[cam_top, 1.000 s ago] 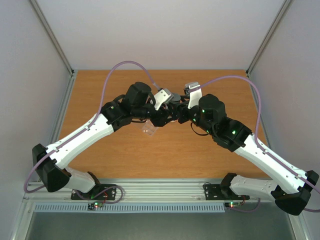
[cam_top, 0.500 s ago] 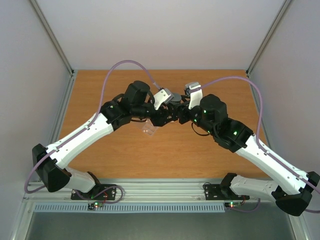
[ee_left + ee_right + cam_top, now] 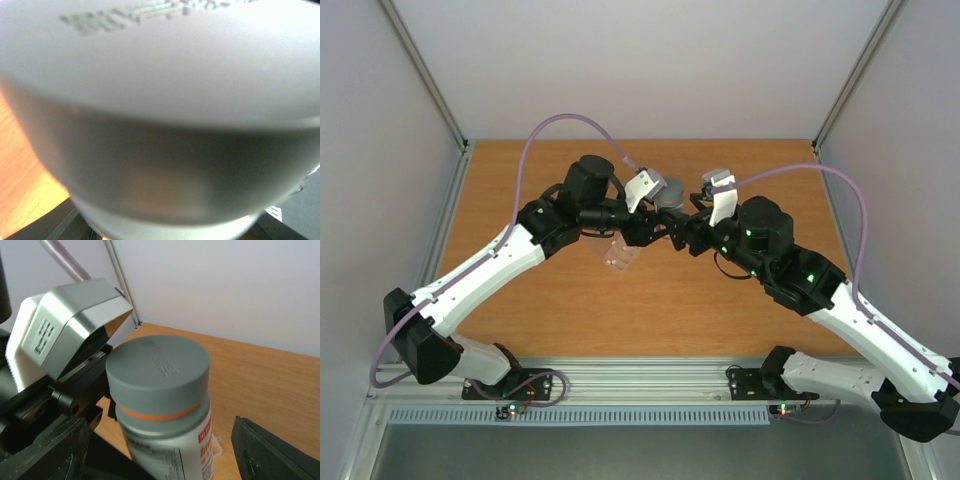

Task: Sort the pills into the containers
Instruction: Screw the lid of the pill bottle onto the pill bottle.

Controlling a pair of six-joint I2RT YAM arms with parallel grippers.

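Two claws: the left claw (image 3: 655, 222) is gripping the bottle (image 3: 167, 445), likely so the right claw (image 3: 157, 457), gaping beside its grey cap (image 3: 157, 365), can twist that off; the pill box (image 3: 618, 255) is lying below them, pills unseen

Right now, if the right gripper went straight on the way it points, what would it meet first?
The grey cap of the pill bottle, dead ahead between the open jaws of the right gripper; the left gripper seems to hold that bottle. How near is hard to judge.
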